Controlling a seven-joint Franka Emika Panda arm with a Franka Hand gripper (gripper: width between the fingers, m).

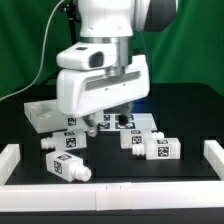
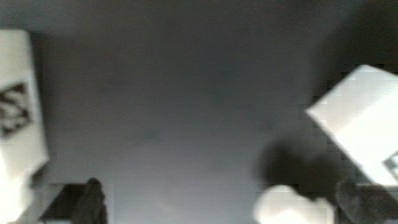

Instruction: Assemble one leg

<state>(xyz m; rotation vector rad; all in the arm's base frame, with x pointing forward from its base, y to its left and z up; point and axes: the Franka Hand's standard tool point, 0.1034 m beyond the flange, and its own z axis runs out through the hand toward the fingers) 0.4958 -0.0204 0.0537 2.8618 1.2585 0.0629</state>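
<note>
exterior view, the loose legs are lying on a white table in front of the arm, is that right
Not quite. The exterior view shows that the table is black, not white; only the low walls around it are white. The rest holds: the loose legs are lying on it in front of the arm.

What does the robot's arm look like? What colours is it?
The arm is fat, round and shiny white, with a dark grey part near the top. Its gripper is a white boxy block with a dark oval patch on the side and short dark fingers underneath. A thin light grey cable hangs down beside it.
</note>
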